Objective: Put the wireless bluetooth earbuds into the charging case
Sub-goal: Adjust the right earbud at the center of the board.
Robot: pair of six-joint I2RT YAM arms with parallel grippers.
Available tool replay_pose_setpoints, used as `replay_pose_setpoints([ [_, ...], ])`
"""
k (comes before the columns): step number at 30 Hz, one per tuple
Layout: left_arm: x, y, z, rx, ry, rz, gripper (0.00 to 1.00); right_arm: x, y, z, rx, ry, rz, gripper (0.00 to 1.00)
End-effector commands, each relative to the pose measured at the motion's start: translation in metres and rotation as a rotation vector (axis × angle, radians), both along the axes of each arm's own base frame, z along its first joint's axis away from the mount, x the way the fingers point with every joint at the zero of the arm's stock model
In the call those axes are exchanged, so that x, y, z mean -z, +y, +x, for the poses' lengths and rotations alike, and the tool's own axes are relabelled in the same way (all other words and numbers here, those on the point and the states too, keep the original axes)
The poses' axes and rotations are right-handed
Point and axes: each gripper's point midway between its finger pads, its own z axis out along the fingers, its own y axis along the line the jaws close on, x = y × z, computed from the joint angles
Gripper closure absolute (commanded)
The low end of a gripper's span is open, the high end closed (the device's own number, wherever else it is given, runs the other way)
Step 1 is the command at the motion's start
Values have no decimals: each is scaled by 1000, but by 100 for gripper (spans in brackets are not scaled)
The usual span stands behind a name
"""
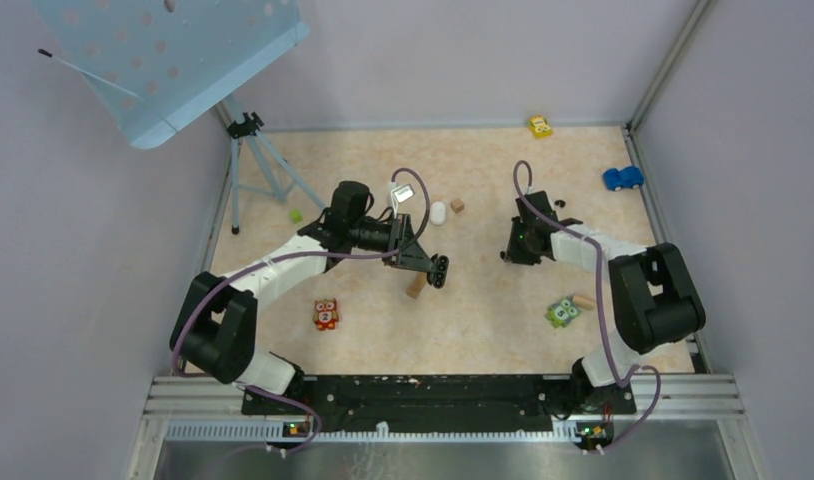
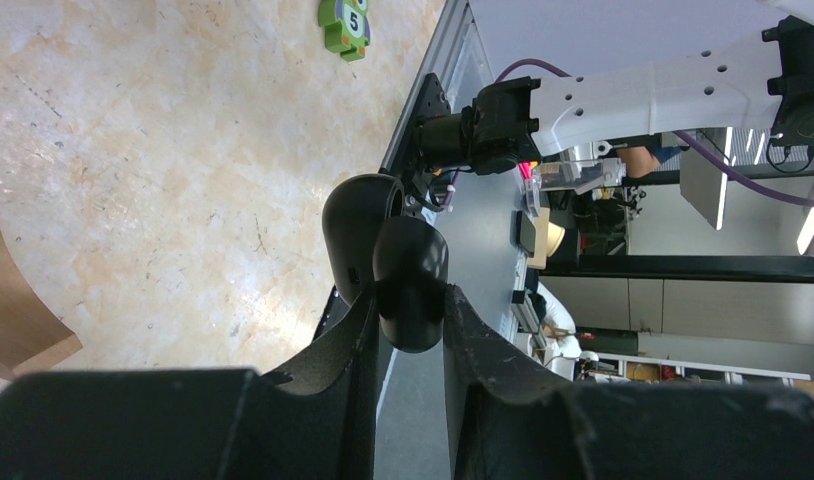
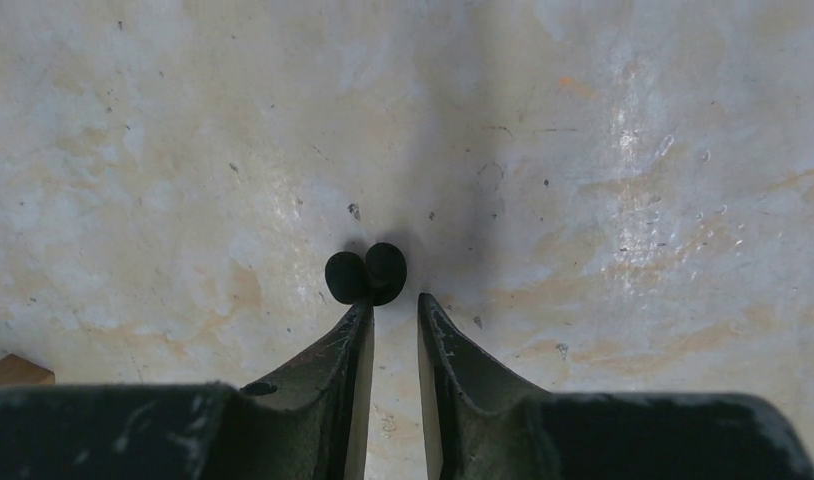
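**A:** What does the view from above give you?

**B:** The left gripper (image 1: 438,270) hangs over the middle of the mottled beige table (image 1: 483,340). There is something dark at its tips, too small to make out. The right gripper (image 1: 516,245) points down at the table, well apart from the left one. A tan wooden block (image 1: 415,287) lies just beside the left gripper, and a small white rounded thing (image 1: 438,212) lies farther back. A green owl-shaped toy block (image 1: 563,312) sits near the right arm, and a blue toy car (image 1: 623,178) is by the right wall.

**A:** And the left wrist camera?

**B:** It shows what the dark thing is: a glossy black, rounded plastic charging case (image 2: 410,270). Its lid (image 2: 355,235) seems to stand open behind it. The case is clenched between both fingers (image 2: 333,350).

**A:** Where's the bud?

**B:** The right wrist view shows it best. It is a tiny black, two-lobed wireless earbud (image 3: 366,273), lying on the table just past the fingertip (image 3: 348,340) on the picture's left. Those fingers stand a narrow slit apart with bare table between them, grasping nothing. From above, the earbud is just a small dark speck beside the gripper.
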Motion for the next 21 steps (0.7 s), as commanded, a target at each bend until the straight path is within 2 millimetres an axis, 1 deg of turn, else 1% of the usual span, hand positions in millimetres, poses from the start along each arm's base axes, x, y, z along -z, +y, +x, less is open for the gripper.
replay_pose_setpoints([
  [1,-16,2,-3,12,-70,-33,100,-3,7,23,29,-53,18,78],
  [4,-17,1,-3,11,-69,-35,100,-4,7,24,46,-70,23,76],
  [11,-17,1,-4,13,-68,-38,100,-16,8,31,77,-123,57,70],
  [15,-18,1,-4,10,-69,-39,100,-21,7,35,102,-147,68,70],
  [21,-18,0,-2,16,-63,-43,100,-18,-2,33,169,-140,100,70],
])
